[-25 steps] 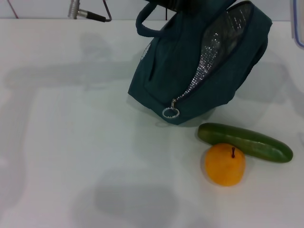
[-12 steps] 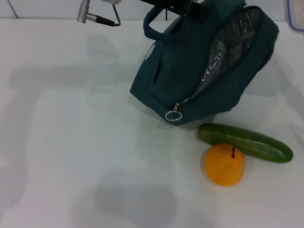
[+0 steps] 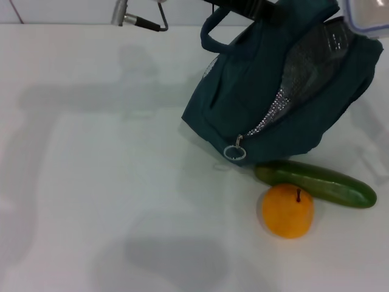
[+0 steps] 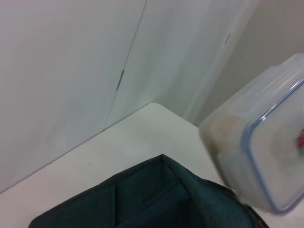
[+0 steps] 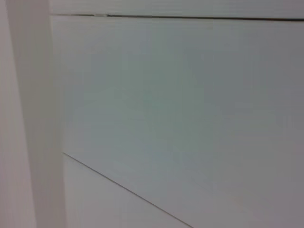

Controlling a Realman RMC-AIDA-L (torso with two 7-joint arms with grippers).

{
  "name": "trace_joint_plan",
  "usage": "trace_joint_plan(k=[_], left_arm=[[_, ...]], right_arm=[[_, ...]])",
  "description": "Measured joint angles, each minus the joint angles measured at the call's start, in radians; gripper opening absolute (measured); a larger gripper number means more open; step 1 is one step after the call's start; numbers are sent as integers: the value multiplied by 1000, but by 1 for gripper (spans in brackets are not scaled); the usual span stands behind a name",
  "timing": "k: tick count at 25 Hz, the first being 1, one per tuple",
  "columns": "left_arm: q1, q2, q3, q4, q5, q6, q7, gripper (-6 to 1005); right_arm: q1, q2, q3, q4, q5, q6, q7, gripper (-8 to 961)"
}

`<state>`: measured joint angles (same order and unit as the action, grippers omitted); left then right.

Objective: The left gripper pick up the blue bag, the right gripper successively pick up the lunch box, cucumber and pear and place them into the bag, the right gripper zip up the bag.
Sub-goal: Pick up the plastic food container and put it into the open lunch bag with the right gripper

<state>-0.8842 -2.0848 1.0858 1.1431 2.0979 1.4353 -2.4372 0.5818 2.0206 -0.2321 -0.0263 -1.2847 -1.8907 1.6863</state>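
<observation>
The blue bag [image 3: 285,91] hangs tilted at the back of the table, its lower corner near the surface. Its silver lining shows through the open zipper, and the ring pull [image 3: 234,152] dangles at the low end. My left gripper [image 3: 243,7] is at the top edge, shut on the bag's top rim. The lunch box [image 3: 366,12], clear with a blue rim, hovers at the top right just above the bag's opening. In the left wrist view the lunch box [image 4: 256,156] is close over the bag [image 4: 156,199]. The cucumber [image 3: 316,184] and the pear [image 3: 287,210] lie touching in front of the bag. My right gripper is out of view.
A silver cable connector [image 3: 124,15] of the left arm sticks out at the top, left of the bag. The white table [image 3: 109,182] stretches to the left and front. The right wrist view shows only white wall panels.
The bag has swung to the right with my left gripper, its lower corner now close to the cucumber. The lunch box has come in from the right edge to above the bag's opening.
</observation>
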Motion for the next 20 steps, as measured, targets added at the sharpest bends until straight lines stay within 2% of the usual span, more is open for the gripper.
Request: trace_joint_plan(k=[10,20], left_arm=[[-16,2,-2,-19,5,-21,-5,53],[-18,2,-5,-20,8,-26,-5,53]], right_arm=[[27,7,-103,22,-4,73,-32,163],[7,7,-171,34,-7,98,-36,182]])
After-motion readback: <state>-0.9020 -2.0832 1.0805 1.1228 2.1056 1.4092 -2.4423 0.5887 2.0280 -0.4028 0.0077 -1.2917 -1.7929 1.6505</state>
